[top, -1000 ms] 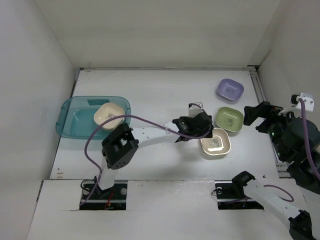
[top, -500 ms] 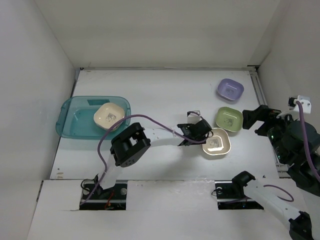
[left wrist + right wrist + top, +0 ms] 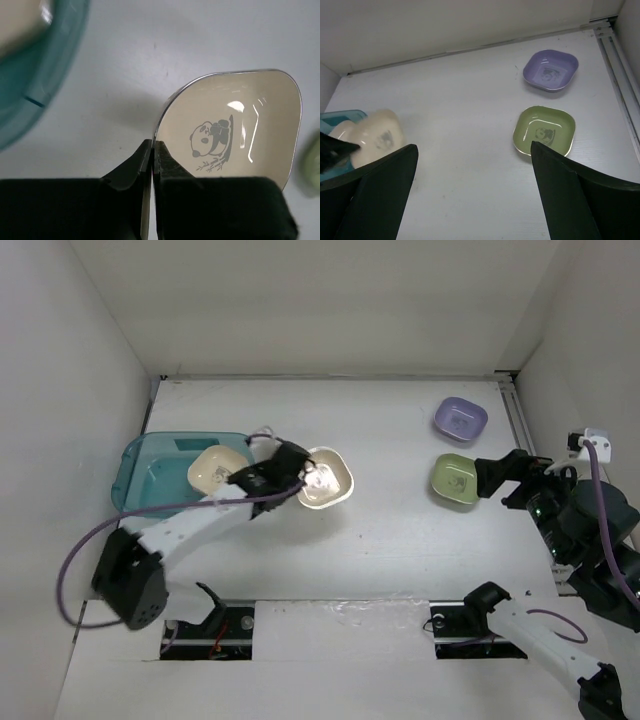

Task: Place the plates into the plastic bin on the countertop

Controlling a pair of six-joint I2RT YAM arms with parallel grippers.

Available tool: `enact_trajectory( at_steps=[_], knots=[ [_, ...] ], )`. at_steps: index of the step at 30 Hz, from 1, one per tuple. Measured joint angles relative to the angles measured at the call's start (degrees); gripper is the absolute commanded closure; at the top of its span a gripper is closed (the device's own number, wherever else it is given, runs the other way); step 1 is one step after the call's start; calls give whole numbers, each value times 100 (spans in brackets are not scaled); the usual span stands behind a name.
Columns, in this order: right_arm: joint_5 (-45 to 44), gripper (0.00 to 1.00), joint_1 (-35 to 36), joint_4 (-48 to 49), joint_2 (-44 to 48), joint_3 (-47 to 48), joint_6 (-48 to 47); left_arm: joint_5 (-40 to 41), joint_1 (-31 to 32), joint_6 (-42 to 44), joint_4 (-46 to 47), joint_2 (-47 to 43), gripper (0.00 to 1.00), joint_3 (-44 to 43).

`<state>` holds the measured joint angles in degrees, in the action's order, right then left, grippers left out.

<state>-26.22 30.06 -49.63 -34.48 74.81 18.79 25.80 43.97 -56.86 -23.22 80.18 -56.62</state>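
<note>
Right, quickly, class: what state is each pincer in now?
Left pincer: shut on the rim of the beige plate.
Right pincer: open, holding nothing.

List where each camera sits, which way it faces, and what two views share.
Top external: above and behind the robot, looking down at the countertop; left arm, left gripper, right arm and right gripper show.
Left wrist: on the left wrist, looking down at the beige plate that its shut fingers pinch by the rim.
Right wrist: on the right wrist, facing the far wall over the green plate and purple plate; its open fingers frame the view.
Shared: all three show the beige plate and the teal bin.
</note>
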Motion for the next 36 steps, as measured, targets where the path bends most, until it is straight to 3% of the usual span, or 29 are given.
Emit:
enact_trajectory(
  at_steps=[5,9,14,21,23,25,26,29,30,36],
  knots=[
    [282,0,0,256,-131,-170,0,-481,-2452,597,446,-1770,100,72],
    [487,0,0,516,-348,-262,-22,-813,-3797,981,529,-1810,100,70],
    [734,0,0,817,-542,-413,-107,-1268,-4546,981,688,-1248,100,505],
    [1025,0,0,1082,-627,-599,-179,-1322,-4621,588,708,-994,100,1117],
    [1095,0,0,1123,-645,-625,-216,-1303,-4671,549,793,-938,76,1117],
    [1128,0,0,1139,-671,-636,-251,-1257,-4690,518,811,-907,60,1117],
    [1132,0,0,1147,-680,-640,-258,-1207,-4704,487,804,-909,43,1117],
    [1130,0,0,1202,-708,-675,-275,-1056,-4708,452,782,-1054,6,1117],
    [1130,0,0,1244,-719,-713,-280,-1014,-4708,452,756,-1145,0,1117],
    [870,0,-186,1392,-1281,-1003,-168,-951,-4621,691,627,-1759,0,839]
  ],
)
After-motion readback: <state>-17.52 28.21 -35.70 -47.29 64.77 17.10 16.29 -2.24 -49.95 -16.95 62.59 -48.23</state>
